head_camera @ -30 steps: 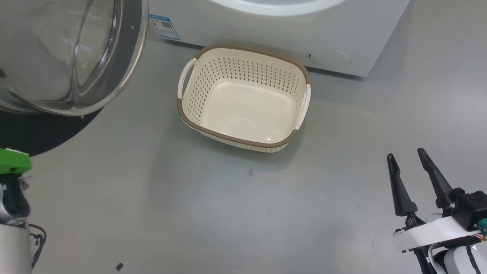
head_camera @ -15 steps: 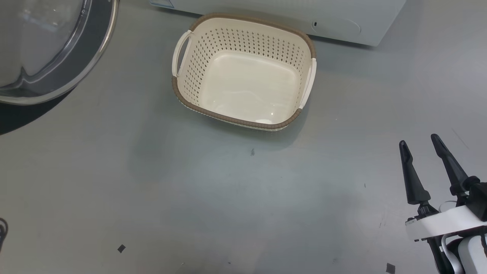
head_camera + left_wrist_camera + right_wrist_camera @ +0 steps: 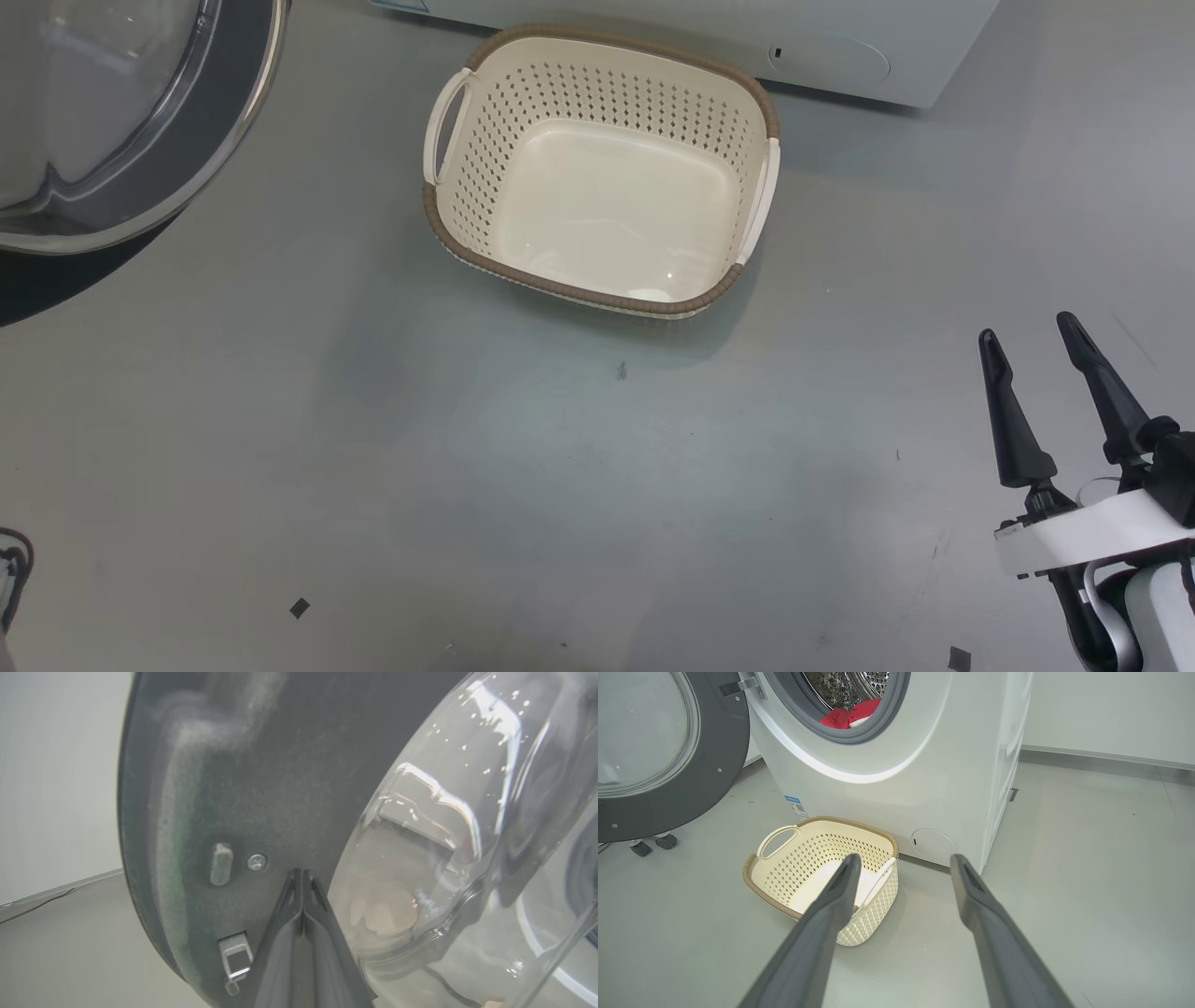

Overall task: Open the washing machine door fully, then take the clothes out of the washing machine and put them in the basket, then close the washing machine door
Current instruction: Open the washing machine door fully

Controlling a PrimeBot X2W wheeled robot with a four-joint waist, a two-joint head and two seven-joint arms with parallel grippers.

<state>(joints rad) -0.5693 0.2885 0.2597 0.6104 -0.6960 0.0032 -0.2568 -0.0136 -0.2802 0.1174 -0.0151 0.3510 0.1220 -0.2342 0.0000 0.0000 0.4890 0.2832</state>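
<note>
Washing machine door [image 3: 658,756]: open, dark rim, glass bowl.
Clothes [image 3: 845,716]: red, inside the washing machine [image 3: 896,788].
Basket [image 3: 560,103]: cream, brown rim.
Left hand [image 3: 302,872]: pressed together.
Right hand [image 3: 1027,329]: spread.

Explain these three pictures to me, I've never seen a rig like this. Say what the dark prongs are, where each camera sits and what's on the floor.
This is a two-armed robot; the dark prongs are its grippers' fingers. The head view looks down from its head: the empty cream basket stands on the grey floor before the washing machine, with the open right gripper at lower right, holding nothing. The right wrist view looks along that gripper's fingers: the washing machine door stands open and the red clothes lie in the drum. The left wrist view looks along the left gripper, shut and empty, its tips close to the door's dark inner rim beside the glass bowl.
</note>
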